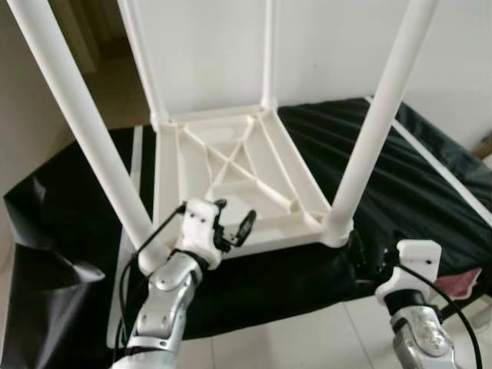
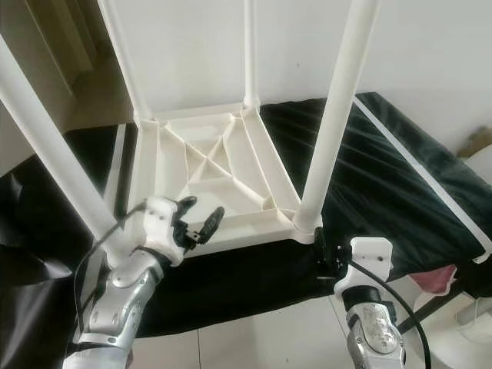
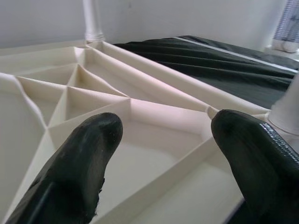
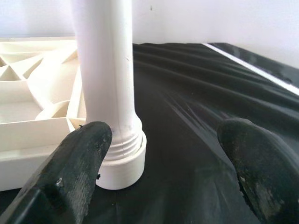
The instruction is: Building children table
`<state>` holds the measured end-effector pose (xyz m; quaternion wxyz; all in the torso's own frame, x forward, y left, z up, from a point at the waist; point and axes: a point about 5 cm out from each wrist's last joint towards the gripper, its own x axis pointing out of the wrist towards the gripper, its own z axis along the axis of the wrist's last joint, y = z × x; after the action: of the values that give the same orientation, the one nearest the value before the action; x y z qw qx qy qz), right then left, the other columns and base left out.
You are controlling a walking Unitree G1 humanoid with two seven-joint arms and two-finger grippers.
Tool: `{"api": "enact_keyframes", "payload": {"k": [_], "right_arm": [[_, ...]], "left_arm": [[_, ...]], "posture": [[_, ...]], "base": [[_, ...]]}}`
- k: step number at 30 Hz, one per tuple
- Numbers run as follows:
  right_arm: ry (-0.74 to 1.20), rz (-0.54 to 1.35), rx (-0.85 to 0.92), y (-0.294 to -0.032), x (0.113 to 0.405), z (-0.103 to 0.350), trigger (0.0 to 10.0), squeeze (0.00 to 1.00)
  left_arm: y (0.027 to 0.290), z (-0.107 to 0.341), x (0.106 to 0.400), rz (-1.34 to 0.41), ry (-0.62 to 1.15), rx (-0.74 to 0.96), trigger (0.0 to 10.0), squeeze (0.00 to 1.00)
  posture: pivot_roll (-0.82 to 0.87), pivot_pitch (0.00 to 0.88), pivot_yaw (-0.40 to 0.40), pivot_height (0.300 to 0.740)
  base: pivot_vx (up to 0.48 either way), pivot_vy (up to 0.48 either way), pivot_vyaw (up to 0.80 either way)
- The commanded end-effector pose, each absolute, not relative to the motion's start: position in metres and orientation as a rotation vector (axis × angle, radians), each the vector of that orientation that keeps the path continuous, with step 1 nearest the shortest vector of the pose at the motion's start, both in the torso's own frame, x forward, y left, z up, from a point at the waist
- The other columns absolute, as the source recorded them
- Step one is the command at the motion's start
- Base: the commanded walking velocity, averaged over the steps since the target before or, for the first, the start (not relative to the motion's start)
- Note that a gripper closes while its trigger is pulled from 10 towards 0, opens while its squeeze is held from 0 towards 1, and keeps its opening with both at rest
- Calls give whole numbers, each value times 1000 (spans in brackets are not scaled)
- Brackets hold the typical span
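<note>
Visibly unlabelled, the upturned table (image 1: pixel 231 165) sits before both spread-fingered end effectors, left (image 1: pixel 234 223) and right (image 4: pixel 163 163).

Left end effector (image 3: pixel 161 154) spread over the ribbed white tabletop underside (image 3: pixel 93 93).

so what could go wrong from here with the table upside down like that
1. The right gripper is open beside the base of the near right leg, low at its socket; a sideways nudge could tilt or loosen the tall leg.
2. The left gripper hangs open over the tabletop's ribbed underside; a finger could catch a rib.
3. The table rests on a wrinkled black sheet and may slide when pushed.
</note>
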<state>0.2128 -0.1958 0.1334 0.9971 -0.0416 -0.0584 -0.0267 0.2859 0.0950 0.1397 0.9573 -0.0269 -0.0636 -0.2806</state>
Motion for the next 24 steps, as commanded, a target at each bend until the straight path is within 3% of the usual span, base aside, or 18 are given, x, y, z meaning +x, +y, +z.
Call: {"api": "enact_keyframes", "payload": {"k": [1, 3, 4, 10, 15, 20, 24], "right_arm": [[-122, -26, -87, -194, 212, 133, 10000, 0], [-114, 29, -90, -194, 213, 132, 10000, 0], [-103, 148, -92, -193, 214, 129, 10000, 0], [-75, 210, -145, -205, 226, 123, 10000, 0], [-82, 221, -176, -216, 247, 125, 10000, 0], [-86, 263, -182, -220, 264, 127, 10000, 0], [-80, 326, -198, -215, 290, 128, 10000, 0]], "left_arm": [[95, 146, 286, -550, -143, -58, 10000, 0], [91, 146, 285, -586, -154, -7, 10000, 0], [88, 143, 286, -660, -184, 139, 10000, 0], [80, 147, 287, -820, -165, 106, 10000, 0], [57, 153, 272, -1015, -114, 52, 10000, 0], [50, 147, 266, -1103, -66, 112, 10000, 0], [52, 132, 274, -1136, 13, 262, 10000, 0]], "posture": [[-69, 0, 47, 740], [-65, 0, 44, 740], [-65, 0, 45, 740], [-59, 0, 43, 740], [-53, 0, 43, 740], [-48, 0, 45, 740], [-35, 0, 32, 740]], "base": [[0, 0, 0], [0, 0, 0], [0, 0, 0], [0, 0, 0], [0, 0, 0], [0, 0, 0], [0, 0, 0]]}}
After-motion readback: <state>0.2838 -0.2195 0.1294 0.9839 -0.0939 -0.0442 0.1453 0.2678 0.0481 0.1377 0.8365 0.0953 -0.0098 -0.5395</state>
